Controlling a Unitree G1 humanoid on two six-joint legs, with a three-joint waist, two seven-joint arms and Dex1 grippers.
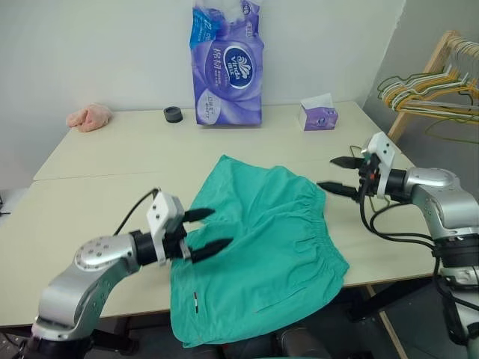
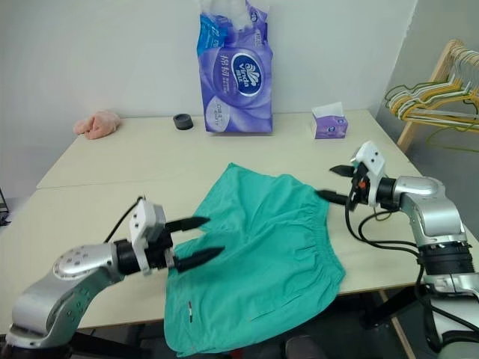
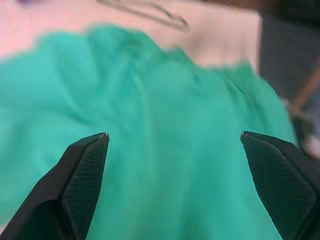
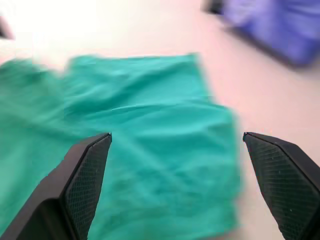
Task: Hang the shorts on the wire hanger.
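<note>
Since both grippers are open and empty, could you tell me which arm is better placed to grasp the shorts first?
Left: the left gripper hangs over the shorts; the right gripper is beside their waistband.

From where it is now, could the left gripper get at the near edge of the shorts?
Probably yes. The left gripper stands open right over the left edge of the shorts, which lie flat on the table with nothing between them.

The shorts (image 1: pixel 258 247) are plain teal-green with a small white tag. The worktop (image 1: pixel 97 194) is pale cream. A tissue pack (image 1: pixel 228 63) is purple with a white and blue logo; the tissue box (image 1: pixel 319 117) is purple too. A cloth (image 1: pixel 89 117) is pink. Hangers (image 1: pixel 430 93) are yellow and green.
</note>
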